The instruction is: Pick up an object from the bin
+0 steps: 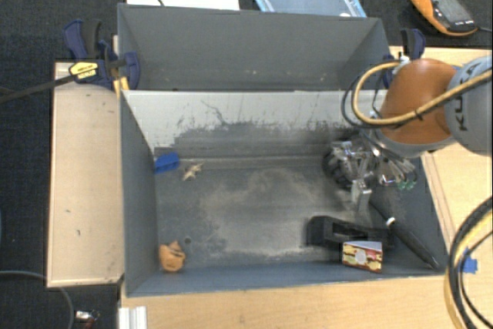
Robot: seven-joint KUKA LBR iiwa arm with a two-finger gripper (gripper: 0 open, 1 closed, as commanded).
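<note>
My gripper (360, 195) hangs over the right part of the bin, just above and behind a black angular object (333, 231) that lies on the floor near the front right. A small red and yellow box (362, 255) rests against the front of that black object. Nothing shows in the gripper's grasp.
A blue block (166, 162) and a small tan scrap (191, 172) lie at the far left by the back wall. An orange lump (172, 256) sits in the front left corner. The arm with its orange cover and cables comes in over the right rim.
</note>
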